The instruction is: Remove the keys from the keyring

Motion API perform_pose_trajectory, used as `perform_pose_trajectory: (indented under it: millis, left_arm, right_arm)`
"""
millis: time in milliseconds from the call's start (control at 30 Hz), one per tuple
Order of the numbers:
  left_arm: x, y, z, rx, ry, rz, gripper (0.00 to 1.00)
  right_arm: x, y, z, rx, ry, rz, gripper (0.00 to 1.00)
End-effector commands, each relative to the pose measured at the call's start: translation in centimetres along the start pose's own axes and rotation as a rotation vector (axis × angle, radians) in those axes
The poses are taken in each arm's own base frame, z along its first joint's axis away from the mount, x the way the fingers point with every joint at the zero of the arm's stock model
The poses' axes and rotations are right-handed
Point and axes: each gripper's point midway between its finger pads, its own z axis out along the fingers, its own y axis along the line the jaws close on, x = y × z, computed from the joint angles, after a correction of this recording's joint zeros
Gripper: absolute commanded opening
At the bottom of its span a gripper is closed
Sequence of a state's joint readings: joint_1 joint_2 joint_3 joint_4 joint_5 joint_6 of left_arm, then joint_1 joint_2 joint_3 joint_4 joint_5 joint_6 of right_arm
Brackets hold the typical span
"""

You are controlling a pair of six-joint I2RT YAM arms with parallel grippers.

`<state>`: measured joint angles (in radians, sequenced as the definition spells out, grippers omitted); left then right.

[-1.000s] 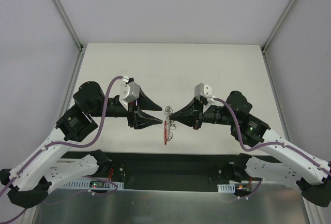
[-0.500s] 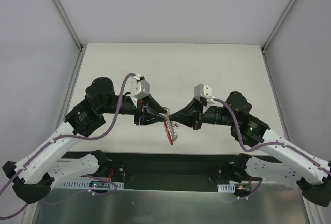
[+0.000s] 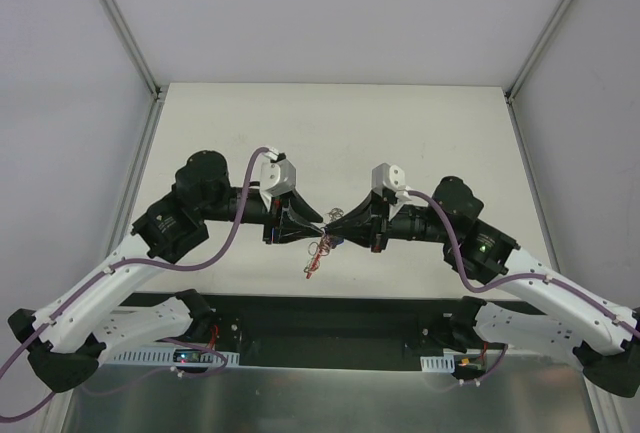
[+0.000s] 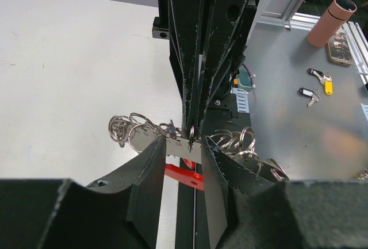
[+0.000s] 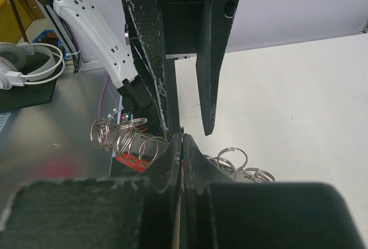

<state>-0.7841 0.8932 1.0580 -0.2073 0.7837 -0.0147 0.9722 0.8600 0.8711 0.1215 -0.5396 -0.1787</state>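
Table (image 3: 420,133): pale and flat. The action hangs above its near part, so anything dropped lands there or, with a bounce, goes off the front edge.
Left gripper (image 4: 181,145): jaws partway in, pads still apart, not yet gripping a flat silvery tab (image 4: 175,147) (a key blade, perhaps; I cannot tell). Risk: there is no hold on the tab yet, so a sideways pull could twist it away.
Right gripper (image 5: 181,141): clenched tight, tip to tip with the left, nipping the thin wire of the keyring (image 4: 191,130). Risk: wire that fine can slide through the pads the moment the arms draw apart.
Ring bunch (image 4: 135,131): loose silvery rings dangle on either side of the tips, unheld. Risk: they swing, snag a fingertip, or hide the split in the wire.
Red band (image 4: 185,175): hangs just under the tab, below the left pads. Risk: its weight tips the whole cluster if the right hold slackens.
Keyring: in the air between the two tips, off the table. Risk: pulled straight apart, the wire may stretch rather than let go.
Keys: none I can pick out in the tangle. A tiny one flung free would be hard to find.
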Motion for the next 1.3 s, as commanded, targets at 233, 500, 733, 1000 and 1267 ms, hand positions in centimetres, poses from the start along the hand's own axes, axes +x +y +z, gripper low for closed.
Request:
perform_pose_trajectory:
  millis: [233, 500, 733, 1000, 1267]
  left_arm:
    - [0.4, -0.9, 0.4, 0.1, 0.008, 0.05, 0.12]
    - [1.0, -1.0, 0.4, 0.118, 0.006, 0.081, 0.0]
    - [0.7, -1.0, 0.2, 0.106, -0.035, 0.137, 0.0]
    - [0.4, -0.7, 0.2, 0.086, -0.058, 0.163, 0.0]
    - [-0.2, -1.0, 0.0, 0.093, -0.126, 0.284, 0.0]
  right_arm:
    - [-3.9, 1.7, 0.1, -0.066, -0.097, -0.066, 0.01]
    - [-3.9, 1.8, 0.0, -0.064, -0.097, -0.048, 0.01]
    - [-3.5, 1.3, -1.0, -0.008, -0.107, -0.049, 0.08]
    - [-2.1, 1.4, -1.2, -0.01, -0.06, -0.034, 0.01]
    - [-0.8, -0.7, -2.9, 0.141, -0.055, -0.072, 0.34]
